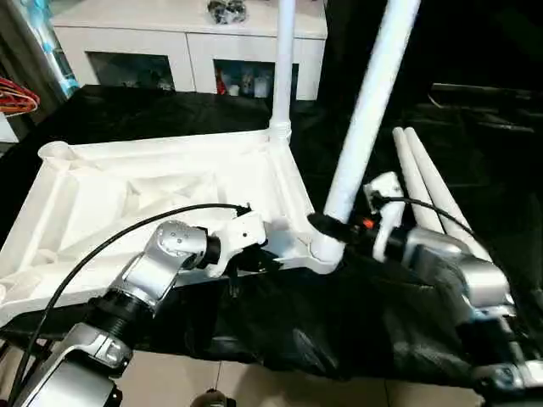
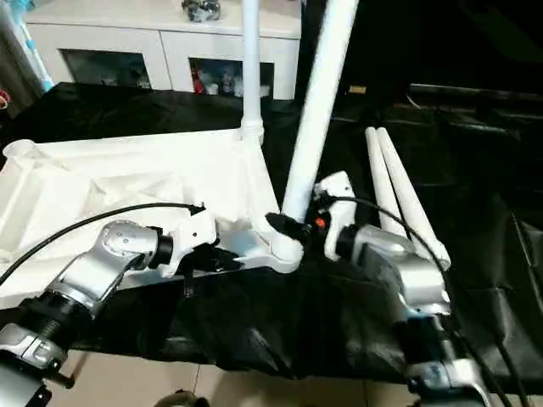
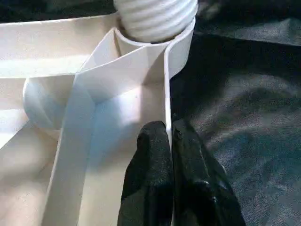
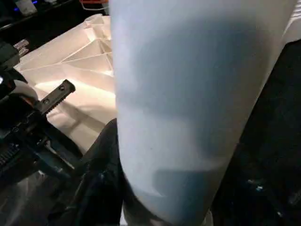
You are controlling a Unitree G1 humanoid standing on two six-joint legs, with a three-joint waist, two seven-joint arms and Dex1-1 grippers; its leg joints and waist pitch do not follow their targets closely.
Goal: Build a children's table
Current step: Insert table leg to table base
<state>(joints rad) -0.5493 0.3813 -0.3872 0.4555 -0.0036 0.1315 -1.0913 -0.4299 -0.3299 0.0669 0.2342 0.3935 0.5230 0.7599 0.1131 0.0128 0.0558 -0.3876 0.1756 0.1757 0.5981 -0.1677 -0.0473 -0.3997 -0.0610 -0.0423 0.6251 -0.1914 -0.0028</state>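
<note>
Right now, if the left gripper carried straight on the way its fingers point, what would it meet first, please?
The left gripper, pinching the tabletop's rim, points along that rim. First in line looks to be the corner socket holding the threaded leg end, though depth is uncertain.

Crowded at the near right corner socket of the upside-down white plastic table top (image 1: 127,195), where a tilted long white tapered leg (image 1: 369,106) rises with the right gripper (image 1: 327,227) closed around its base, and where the left gripper (image 3: 169,155), pinched on the near raised rim just beside it, blocks any reach along that edge. Barred farther back by a second upright white leg (image 1: 283,64) standing in the far right socket, and on the right by two loose white legs (image 1: 428,191) lying side by side on the black cloth (image 1: 280,322). Open over the ribbed middle and left of the top, toward the bare far left socket (image 1: 58,153), with the white glass-doored cabinet (image 1: 191,42) closing off the far side.
</note>
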